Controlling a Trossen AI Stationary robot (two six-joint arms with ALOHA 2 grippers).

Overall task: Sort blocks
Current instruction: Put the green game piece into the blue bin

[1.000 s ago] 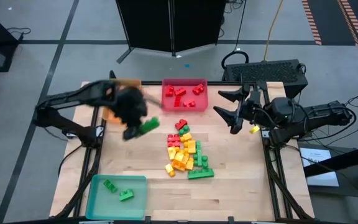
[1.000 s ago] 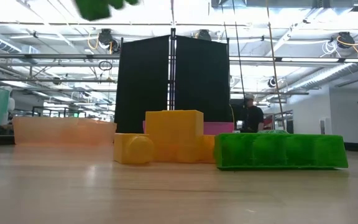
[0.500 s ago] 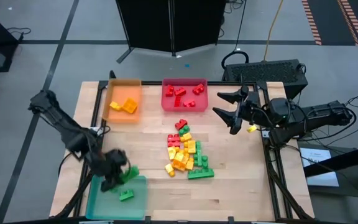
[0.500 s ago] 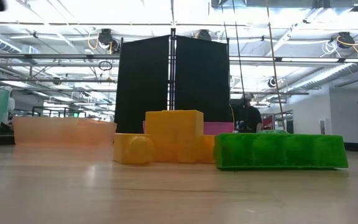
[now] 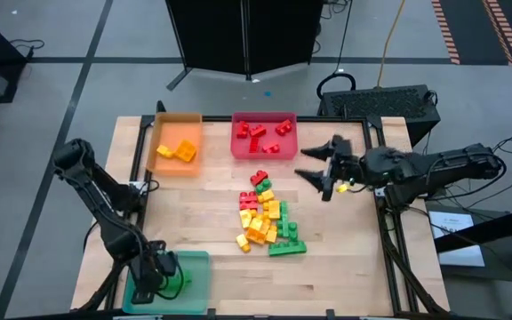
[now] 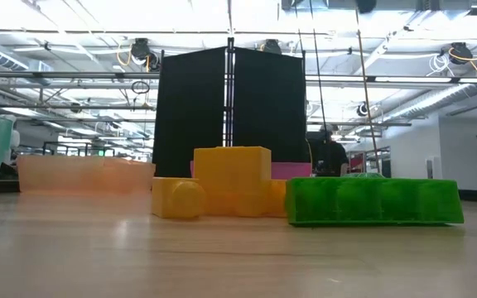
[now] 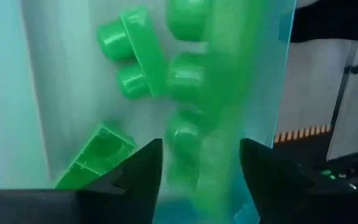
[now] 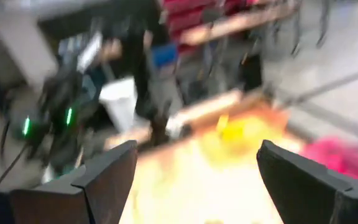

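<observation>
The blocks lie as a loose pile (image 5: 267, 218) of red, yellow and green bricks in the middle of the table. In the low view a yellow brick (image 6: 230, 178) and a long green brick (image 6: 371, 203) stand nearest. My left gripper (image 5: 156, 277) hangs low over the teal tray (image 5: 194, 289) at the near left corner. Its fingers stand apart, with a blurred long green brick (image 7: 204, 112) between them. Other green bricks (image 7: 129, 62) lie on the tray floor. My right gripper (image 5: 321, 175) hovers open to the right of the pile and holds nothing. My left gripper points down into the teal tray, and the long green brick (image 7: 191, 149) shows smeared between its spread fingers (image 7: 138, 177). I cannot tell whether the fingers touch it.
An orange tray (image 5: 176, 133) with yellow bricks and a red tray (image 5: 238, 142) with red bricks sit along the far edge. Bare wood lies between the pile and the teal tray. A dark panel and a person show beyond the table in the low view.
My left arm has swung from beside the orange tray toward the table's near left corner, carrying the long green brick, and has come down over the teal tray. My right gripper has moved a little toward the pile and turned.
</observation>
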